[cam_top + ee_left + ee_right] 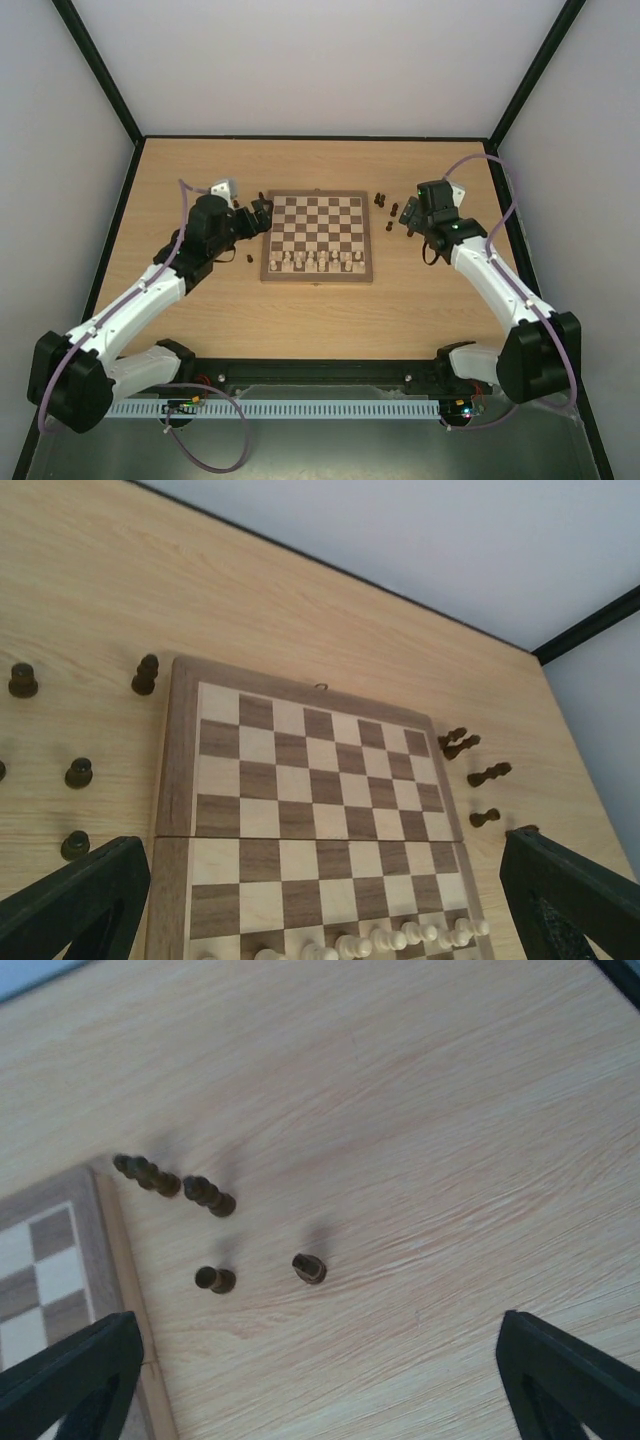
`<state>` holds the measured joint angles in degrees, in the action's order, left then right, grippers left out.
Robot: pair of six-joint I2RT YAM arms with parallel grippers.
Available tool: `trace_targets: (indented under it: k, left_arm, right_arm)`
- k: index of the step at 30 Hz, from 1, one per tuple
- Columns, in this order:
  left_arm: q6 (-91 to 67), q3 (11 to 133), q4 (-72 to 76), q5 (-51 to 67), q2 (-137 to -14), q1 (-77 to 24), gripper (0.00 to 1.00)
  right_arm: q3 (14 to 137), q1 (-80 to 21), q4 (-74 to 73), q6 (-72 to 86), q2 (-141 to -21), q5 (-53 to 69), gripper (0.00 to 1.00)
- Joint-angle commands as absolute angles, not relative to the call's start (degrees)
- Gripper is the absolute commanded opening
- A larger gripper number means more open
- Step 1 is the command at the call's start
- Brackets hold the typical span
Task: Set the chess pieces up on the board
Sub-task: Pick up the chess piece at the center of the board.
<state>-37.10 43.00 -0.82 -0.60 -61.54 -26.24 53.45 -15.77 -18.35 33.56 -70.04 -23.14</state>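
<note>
- Board [318, 236]: flat, mid table [300, 320]; cream pcs [320, 262] on its near rows.
- Chess pieces [78, 772]: dark, on table beside board's L & R edges; all upright.
- L claw [260, 215]: fingers wide apart, empty, at board's far L corner.
- R claw [410, 216]: wide apart, empty, near R cluster.

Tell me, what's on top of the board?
Only cream pieces, crowded along its near edge. The board's other squares are bare; the dark pieces sit on the table beside it. No square looks hidden.
</note>
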Motion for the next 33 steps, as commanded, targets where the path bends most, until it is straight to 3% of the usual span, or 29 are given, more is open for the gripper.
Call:
trace_targets:
  k: [1,15,21,27,33]
  left_arm:
    - [-37.42,42.86,1.55,1.84,-65.29,-26.86,0.99]
    - [-34.88,39.52,-1.98,-8.15,-61.27,-30.4,0.99]
    - [-33.74,39.14,-4.44,-3.22,-61.27,-30.77,0.99]
    - [-33.29,38.13,-4.04,-3.68,-61.95,-31.77,0.99]
    - [-33.33,37.64,-4.39,-4.65,-61.81,-31.89,0.99]
  right_arm:
    - [53.28,-15.38,-17.79,33.7,-74.01,-21.3,0.95]
    - [52.57,-15.3,-17.43,28.65,-83.05,-20.11,0.61]
    - [56.46,-15.31,-17.28,27.79,-90.04,-20.48,0.42]
    - [59.48,-14.78,-17.41,27.0,-94.5,-21.8,0.35]
    - [61.25,-13.03,-16.82,26.59,-96.86,-19.6,0.41]
